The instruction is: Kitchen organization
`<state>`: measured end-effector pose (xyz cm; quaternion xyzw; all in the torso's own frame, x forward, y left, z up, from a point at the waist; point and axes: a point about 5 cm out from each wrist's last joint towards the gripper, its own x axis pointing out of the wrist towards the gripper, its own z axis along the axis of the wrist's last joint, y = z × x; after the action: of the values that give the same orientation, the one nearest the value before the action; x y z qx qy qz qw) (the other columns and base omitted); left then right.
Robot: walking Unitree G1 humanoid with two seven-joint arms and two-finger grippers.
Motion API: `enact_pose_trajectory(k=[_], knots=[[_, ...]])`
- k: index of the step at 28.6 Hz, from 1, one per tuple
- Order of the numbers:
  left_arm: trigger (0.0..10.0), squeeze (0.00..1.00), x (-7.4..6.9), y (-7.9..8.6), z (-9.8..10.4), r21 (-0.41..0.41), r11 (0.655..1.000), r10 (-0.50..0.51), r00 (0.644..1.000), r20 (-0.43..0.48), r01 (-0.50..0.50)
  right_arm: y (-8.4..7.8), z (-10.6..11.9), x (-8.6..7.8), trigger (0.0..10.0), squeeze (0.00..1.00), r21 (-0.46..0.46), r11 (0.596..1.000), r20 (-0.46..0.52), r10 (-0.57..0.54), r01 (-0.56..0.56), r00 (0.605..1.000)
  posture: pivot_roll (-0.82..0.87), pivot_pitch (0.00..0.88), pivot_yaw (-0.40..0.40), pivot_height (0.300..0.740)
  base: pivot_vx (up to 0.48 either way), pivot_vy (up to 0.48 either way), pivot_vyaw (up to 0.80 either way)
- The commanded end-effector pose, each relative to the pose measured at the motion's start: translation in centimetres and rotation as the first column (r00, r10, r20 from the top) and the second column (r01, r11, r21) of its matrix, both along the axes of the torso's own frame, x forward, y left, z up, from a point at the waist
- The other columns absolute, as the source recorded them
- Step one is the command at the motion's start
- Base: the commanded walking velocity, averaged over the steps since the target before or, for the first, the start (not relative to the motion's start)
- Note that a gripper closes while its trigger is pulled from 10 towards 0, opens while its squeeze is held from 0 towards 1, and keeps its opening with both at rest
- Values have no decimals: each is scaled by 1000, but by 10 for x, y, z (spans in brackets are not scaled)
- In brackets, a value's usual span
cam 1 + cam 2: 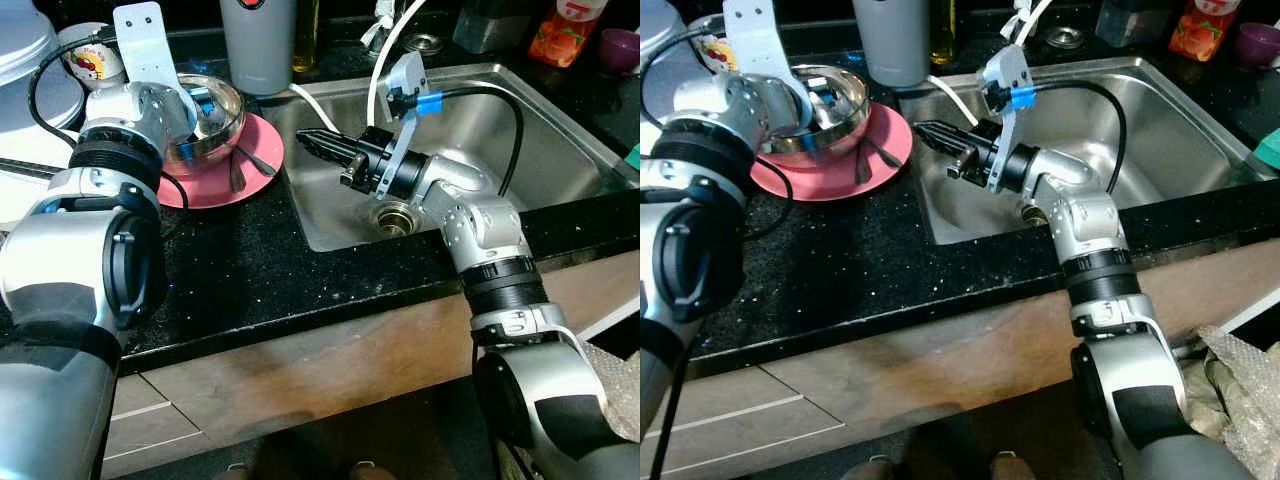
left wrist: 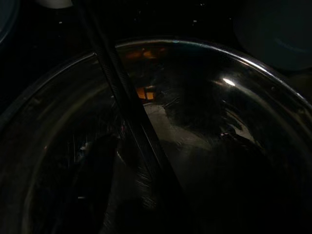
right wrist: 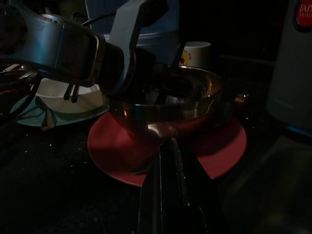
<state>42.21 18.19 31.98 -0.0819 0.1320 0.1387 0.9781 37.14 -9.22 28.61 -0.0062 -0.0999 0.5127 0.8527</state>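
Stainless steel catches the eye first: a steel bowl (image 1: 205, 120) sits on a pink plate (image 1: 250, 165) on the black counter (image 1: 250, 270), just beside the left rim of the sink (image 1: 560, 130). A spoon (image 1: 236, 172) lies on the plate against the bowl's near side.

The left end effector (image 2: 131, 126) is down inside the bowl; its wrist view shows a pair of dark chopsticks running across the bowl's polished inner wall, but I cannot tell whether the fingers are apart or together, nor whether they pinch the rim.

Moving right, the right end effector (image 1: 318, 145) hovers over the sink's left portion, its fingers pressed together with nothing between them, pointing leftward across the sink edge. Its wrist view looks straight along those fingers at the plate and bowl, so the stack lies dead ahead on the finger axis, near but apart.

The relation that matters: the bowl sits left of the right end effector and directly under the left one, so the left arm is plainly the nearer. Judging from this, the left arm deals with the bowl while the right stands ready for the plate's sink-side edge.
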Motion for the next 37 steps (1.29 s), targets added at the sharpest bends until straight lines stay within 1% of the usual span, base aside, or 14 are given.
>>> enact_pose_trajectory(k=[1, 25, 31, 32, 33, 34, 35, 37], knots=[[0, 0, -1, 7, 5, 6, 1000, 17, 1000, 4, -17, -3, 4, 1, 10000, 0, 15, 1000, 11, 0, 0, 1000, 43, 144, 3, 740, 0, 0, 0], [0, 0, -1, 8, 3, -18, 1000, 16, 1000, -6, -16, -2, 4, 3, 10000, 0, 12, 1000, 13, 8, -8, 1000, 43, 141, 0, 740, 0, 0, 0], [0, 0, -2, 10, 4, -21, 1000, 22, 1000, -6, -22, -3, 6, 3, 10000, 0, 12, 1000, 18, 7, -7, 1000, 43, 140, -1, 740, 0, 0, 0], [0, 0, -2, 13, 11, 1, 999, 33, 999, 22, -33, -3, 7, 4, 10000, 0, 13, 1000, 21, 6, -6, 1000, 42, 138, 0, 740, 0, 0, 0], [0, 0, -2, 13, 11, 1, 999, 33, 999, 22, -33, -3, 7, 4, 10000, 0, 13, 1000, 21, 6, -6, 1000, 42, 138, 0, 740, 0, 0, 0], [0, 0, -2, 17, 20, 30, 999, 40, 997, 64, -42, -4, 8, 4, 10000, 0, 14, 1000, 24, 5, -5, 1000, 41, 136, 2, 740, 0, 0, 0], [0, 0, -2, 17, 20, 30, 999, 40, 997, 64, -42, -4, 8, 4, 10000, 0, 14, 1000, 24, 5, -5, 1000, 41, 136, 2, 740, 0, 0, 0], [0, 0, -3, 19, 34, 62, 997, 32, 991, 133, -40, -4, 9, 3, 10000, 0, 15, 1000, 28, 4, -5, 1000, 39, 135, 5, 740, 0, 0, 0]])
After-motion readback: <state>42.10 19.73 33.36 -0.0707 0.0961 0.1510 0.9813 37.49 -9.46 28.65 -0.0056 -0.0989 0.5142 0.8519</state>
